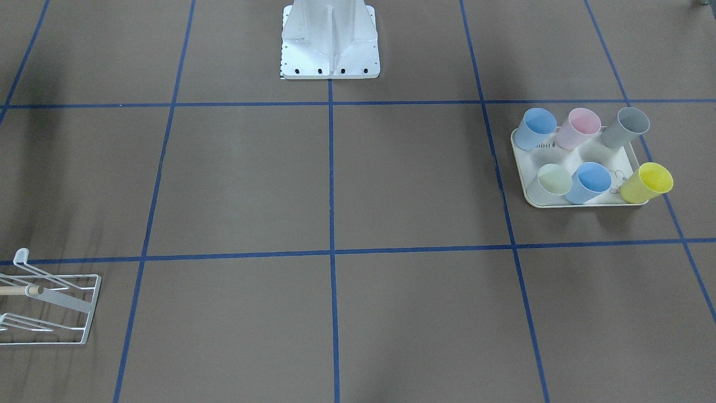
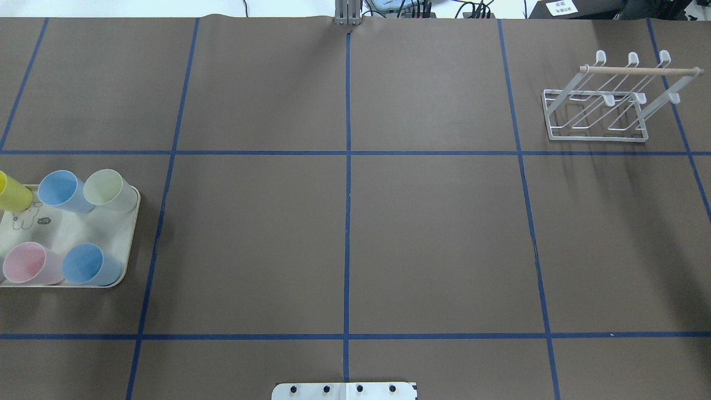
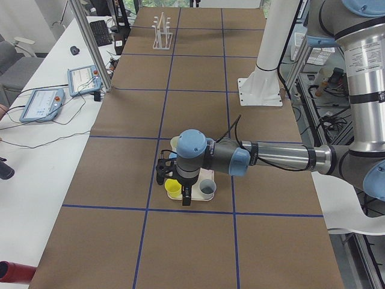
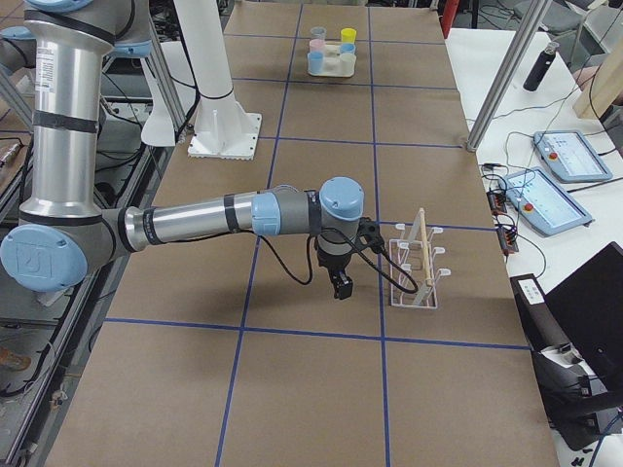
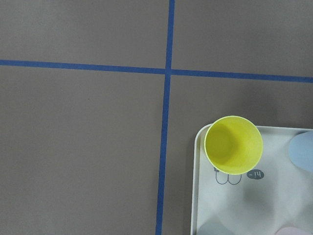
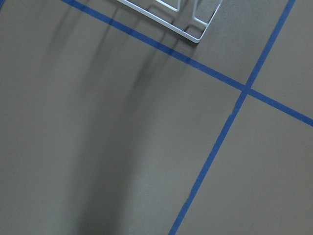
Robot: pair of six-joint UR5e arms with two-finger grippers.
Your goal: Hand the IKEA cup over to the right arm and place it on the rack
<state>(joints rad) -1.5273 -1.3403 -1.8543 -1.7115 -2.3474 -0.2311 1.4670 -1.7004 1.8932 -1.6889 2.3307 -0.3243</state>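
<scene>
The yellow cup (image 5: 233, 144) stands upright in a corner of the tray (image 5: 196, 196), with the left gripper (image 3: 174, 188) apparently above it. The right gripper (image 4: 341, 286) hangs beside the rack (image 4: 424, 248) near the table (image 2: 433, 233) edge; both grippers are open

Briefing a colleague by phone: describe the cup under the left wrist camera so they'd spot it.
On the robot's left stands a cream rabbit-print tray of six plastic cups. At its outer corner farthest from the robot is the only yellow cup, beside a blue cup and a grey cup.
</scene>
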